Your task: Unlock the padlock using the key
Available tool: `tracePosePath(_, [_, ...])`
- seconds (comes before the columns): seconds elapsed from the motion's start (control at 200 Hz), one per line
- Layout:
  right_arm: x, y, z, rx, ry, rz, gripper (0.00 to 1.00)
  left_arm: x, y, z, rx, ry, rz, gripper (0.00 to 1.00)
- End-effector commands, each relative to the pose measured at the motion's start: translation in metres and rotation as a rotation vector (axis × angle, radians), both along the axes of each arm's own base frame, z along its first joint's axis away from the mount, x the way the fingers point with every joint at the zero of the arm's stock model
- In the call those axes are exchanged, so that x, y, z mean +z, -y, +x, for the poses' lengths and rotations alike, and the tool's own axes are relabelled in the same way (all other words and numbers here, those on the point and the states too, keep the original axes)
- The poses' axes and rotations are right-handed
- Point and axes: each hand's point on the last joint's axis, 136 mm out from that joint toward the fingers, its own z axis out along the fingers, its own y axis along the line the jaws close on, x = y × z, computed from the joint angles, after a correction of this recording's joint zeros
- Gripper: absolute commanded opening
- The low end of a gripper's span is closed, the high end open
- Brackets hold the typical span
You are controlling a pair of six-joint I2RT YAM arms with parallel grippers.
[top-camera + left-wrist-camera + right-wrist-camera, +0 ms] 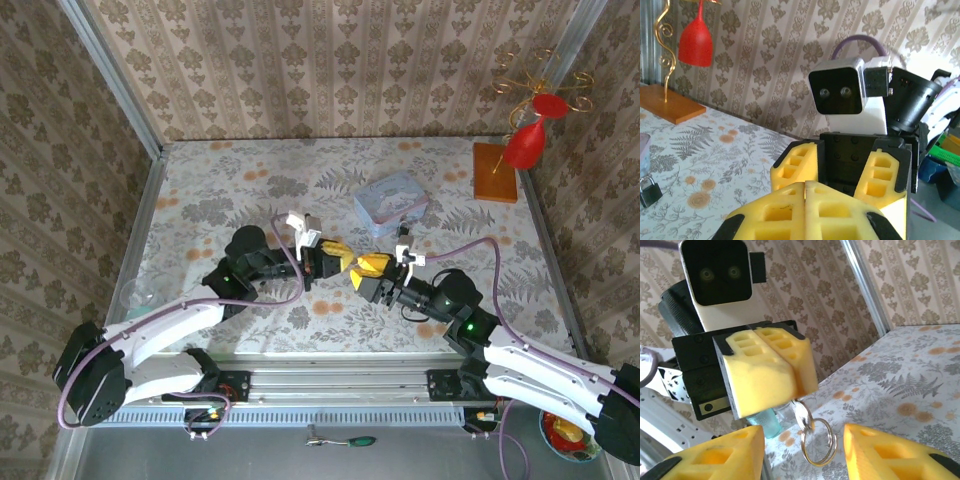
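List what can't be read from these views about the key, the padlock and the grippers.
1. Key, right wrist view: its upper part is clamped inside the shut fingers of the left gripper; just the ringed end hangs out.
2. Padlock, left wrist view: small, against the left edge; its keyhole is unreadable.
3. Top view: the open right gripper crowds the left one; whatever lies between them is too small to tell.

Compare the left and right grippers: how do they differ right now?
The left gripper is shut, the right gripper is open. The left gripper pinches a key with its ring dangling; the right gripper holds nothing. Both have yellow fingers and face each other above the table.
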Motion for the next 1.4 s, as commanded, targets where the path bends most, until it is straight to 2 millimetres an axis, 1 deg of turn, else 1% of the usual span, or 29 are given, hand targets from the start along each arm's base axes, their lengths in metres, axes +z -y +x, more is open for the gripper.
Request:
tracePosePath(0.0, [0.007,-0.005,-0.008,0.055,0.04,0.003,0.44,0.007,0.004,-0.006,-0.035,0.041,0.008,0.0])
tracePosePath(0.145, [0.001,-0.004,-0.007,0.045,0.027,-0.01,0.35,0.004,0.004,-0.008,-0.05,0.032,0.017,0.0])
tracePosePath(0.34, [0.004,-0.004,-0.007,0.048,0.034,-0.012,0.22,0.002,0.005,-0.011,-0.07,0.033,0.037,0.0])
tracePosePath(0.49, [0.0,-0.005,-0.007,0.05,0.021,-0.026,0.14,0.004,0.005,-0.011,-0.07,0.036,0.038,0.0])
tracePosePath(0.68, [-0.002,-0.001,-0.002,0.016,-0.001,-0.029,0.0,0.003,0.007,-0.01,-0.075,0.036,0.042,0.0])
tracePosePath(0.77, [-0.002,0.002,0.001,-0.009,-0.016,-0.035,0.0,0.003,0.009,-0.009,-0.079,0.036,0.049,0.0])
tracePosePath(0.805, [-0.003,0.003,0.003,-0.022,-0.022,-0.038,0.0,0.003,0.009,-0.008,-0.074,0.037,0.05,0.04])
tracePosePath(0.865, [-0.005,0.007,0.008,-0.059,-0.043,-0.053,0.0,0.004,0.009,-0.006,-0.058,0.041,0.051,0.15])
tracePosePath(0.9, [-0.007,0.01,0.012,-0.089,-0.059,-0.066,0.0,0.004,0.008,-0.002,-0.037,0.042,0.055,0.24])
tracePosePath(0.975, [-0.017,0.026,0.026,-0.211,-0.12,-0.127,0.0,0.003,0.004,0.009,0.033,0.026,0.07,0.36])
tracePosePath(1.02, [-0.025,0.041,0.036,-0.313,-0.16,-0.175,0.0,0.003,-0.001,0.026,0.13,0.006,0.09,0.41])
tracePosePath(1.045, [-0.03,0.053,0.041,-0.384,-0.186,-0.207,0.0,0.001,-0.005,0.036,0.186,-0.015,0.111,0.44])
tracePosePath(1.09, [-0.038,0.076,0.048,-0.509,-0.228,-0.262,0.0,-0.005,-0.013,0.056,0.3,-0.054,0.161,0.45])
tracePosePath(1.12, [-0.04,0.09,0.051,-0.582,-0.249,-0.285,0.0,-0.011,-0.019,0.069,0.374,-0.081,0.2,0.46])
tracePosePath(1.19, [-0.046,0.122,0.053,-0.721,-0.295,-0.33,0.0,-0.026,-0.032,0.094,0.494,-0.15,0.291,0.46])
tracePosePath(1.24, [-0.048,0.14,0.051,-0.797,-0.332,-0.335,0.0,-0.036,-0.036,0.108,0.545,-0.203,0.334,0.47])
tracePosePath(1.29, [-0.047,0.156,0.048,-0.853,-0.357,-0.332,0.0,-0.045,-0.034,0.118,0.574,-0.251,0.367,0.48])
tracePosePath(1.325, [-0.045,0.165,0.045,-0.885,-0.37,-0.323,0.0,-0.051,-0.03,0.123,0.578,-0.279,0.382,0.48])
tracePosePath(1.395, [-0.038,0.178,0.038,-0.924,-0.375,-0.302,0.0,-0.061,-0.012,0.128,0.558,-0.299,0.404,0.5])
